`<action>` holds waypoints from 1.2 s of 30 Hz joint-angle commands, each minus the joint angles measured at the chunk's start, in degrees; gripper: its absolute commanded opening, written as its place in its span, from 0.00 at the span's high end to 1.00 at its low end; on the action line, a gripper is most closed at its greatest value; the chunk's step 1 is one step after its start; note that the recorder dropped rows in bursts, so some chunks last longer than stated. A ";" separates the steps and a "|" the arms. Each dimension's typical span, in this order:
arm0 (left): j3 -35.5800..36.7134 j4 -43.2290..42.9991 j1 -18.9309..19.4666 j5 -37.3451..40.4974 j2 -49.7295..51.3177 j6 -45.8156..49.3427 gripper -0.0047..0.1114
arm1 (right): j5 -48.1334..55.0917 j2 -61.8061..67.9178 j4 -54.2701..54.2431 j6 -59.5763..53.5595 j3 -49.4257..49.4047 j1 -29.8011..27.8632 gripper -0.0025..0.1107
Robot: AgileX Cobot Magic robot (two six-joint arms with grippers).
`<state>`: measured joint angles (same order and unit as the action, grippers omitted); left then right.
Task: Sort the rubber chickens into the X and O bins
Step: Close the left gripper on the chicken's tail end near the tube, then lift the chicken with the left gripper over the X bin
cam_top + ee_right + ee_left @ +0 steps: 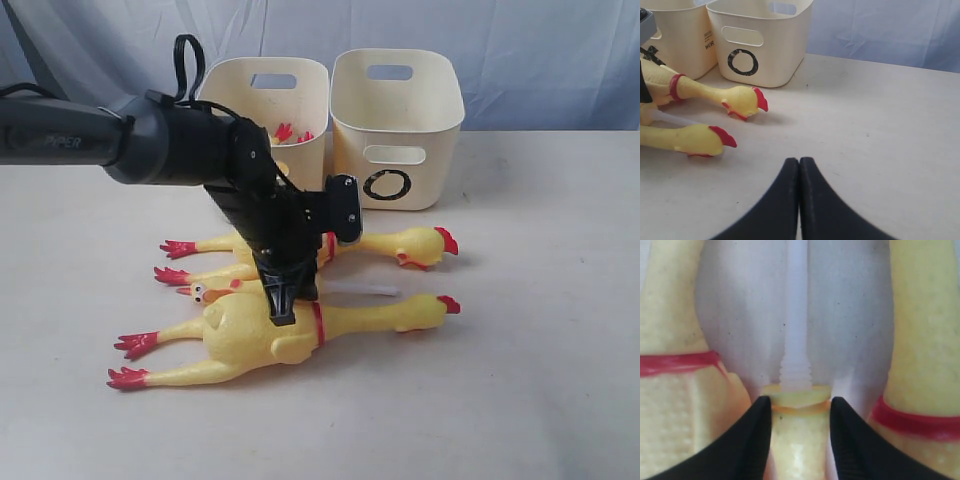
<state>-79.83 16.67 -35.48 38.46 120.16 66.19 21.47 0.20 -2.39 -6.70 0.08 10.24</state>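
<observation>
Two long rubber chickens with red neck bands lie side by side on the table, the near one (250, 335) (690, 140) and the far one (390, 245) (715, 92). Between them lies a small chicken (205, 292) (800, 440) with a white ribbed tube at its end. My left gripper (283, 310) (801, 402) reaches down between the long ones, its black fingers pressed against both sides of the small chicken's body. Behind stand the X bin (300, 100) (680, 40), with red chicken feet (292, 132) showing inside, and the O bin (400, 110) (765, 45). My right gripper (799, 161) is shut and empty, over bare table.
The left arm (170, 150) crosses in front of the X bin and hides its mark in the exterior view. A blue cloth backdrop (540, 50) hangs behind the bins. Bare table (540, 380) stretches to the right of the chickens' heads.
</observation>
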 commanded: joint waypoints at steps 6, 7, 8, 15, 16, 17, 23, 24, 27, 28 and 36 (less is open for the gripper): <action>0.90 -1.27 -0.08 1.84 4.82 -1.28 0.63 | -0.73 -0.20 -0.03 -0.06 -0.08 0.21 0.99; 0.90 -1.27 -0.08 1.84 4.82 -1.28 0.62 | -0.73 -0.20 -0.03 -0.06 -0.08 0.21 0.99; 0.90 -1.27 -0.08 1.84 4.82 -1.28 0.60 | -0.73 -0.20 -0.03 -0.06 -0.08 0.21 0.99; 0.90 -1.69 -0.08 1.84 4.82 -1.28 0.51 | -0.73 -0.20 -0.03 -0.06 -0.08 0.21 0.99; 0.90 -1.69 -0.08 1.84 4.82 -1.28 0.52 | -0.73 -0.20 -0.03 -0.06 -0.08 0.21 0.99; 0.90 -1.69 -0.08 1.84 4.82 -1.28 0.52 | -0.73 -0.20 -0.03 -0.06 -0.08 0.21 0.99; 0.90 -1.69 -0.08 1.84 4.82 -1.28 0.58 | -0.73 -0.20 -0.03 -0.06 -0.08 0.21 0.99; 0.90 -1.69 -0.08 1.84 4.82 -1.28 0.59 | -0.73 -0.20 -0.03 -0.06 -0.08 0.21 0.99; 0.90 -1.69 -0.08 1.84 4.82 -1.28 0.66 | -0.73 -0.20 -0.03 -0.06 -0.08 0.21 0.99; 0.90 -1.69 -0.08 1.84 4.82 -1.28 0.70 | -0.73 -0.20 -0.03 -0.06 -0.08 0.21 0.99; 0.90 -2.07 -0.08 2.50 4.13 -1.28 0.96 | -0.73 -0.20 -0.03 -0.06 -0.08 0.21 0.99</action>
<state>-80.26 16.18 -35.48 36.82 123.10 65.00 21.47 0.20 -2.39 -6.70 0.08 10.24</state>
